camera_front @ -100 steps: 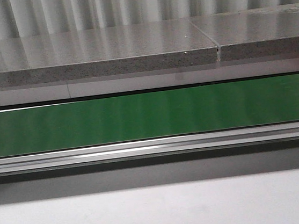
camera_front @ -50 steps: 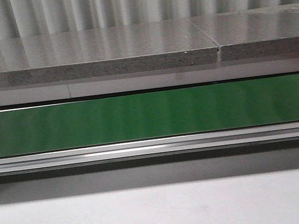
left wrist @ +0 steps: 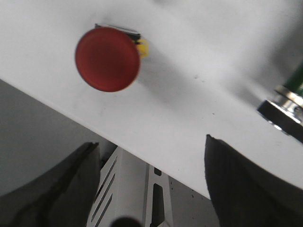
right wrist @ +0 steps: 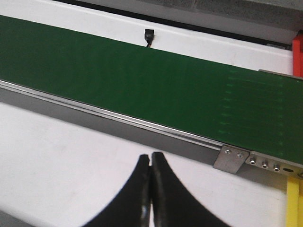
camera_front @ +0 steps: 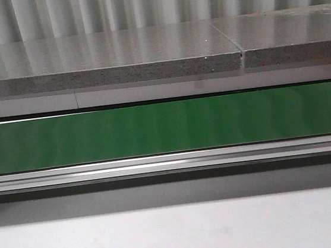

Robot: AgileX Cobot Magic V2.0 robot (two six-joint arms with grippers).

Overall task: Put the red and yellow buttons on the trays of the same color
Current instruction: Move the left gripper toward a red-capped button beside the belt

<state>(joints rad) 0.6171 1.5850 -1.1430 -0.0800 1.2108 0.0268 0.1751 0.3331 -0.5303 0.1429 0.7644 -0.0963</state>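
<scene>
A red button [left wrist: 108,58] is seen lying on the white table [left wrist: 199,109], ahead of the left gripper [left wrist: 151,184] and off toward its left finger, well clear of both. The left gripper is spread wide and holds nothing. The button is judged light and rigid, with a smooth domed cap likely to slip, so it is best taken across the cap's rim. The right gripper [right wrist: 151,189] is closed tight on nothing, with the green belt [right wrist: 142,80] ahead of it and bare of buttons. No tray is shown whole.
</scene>
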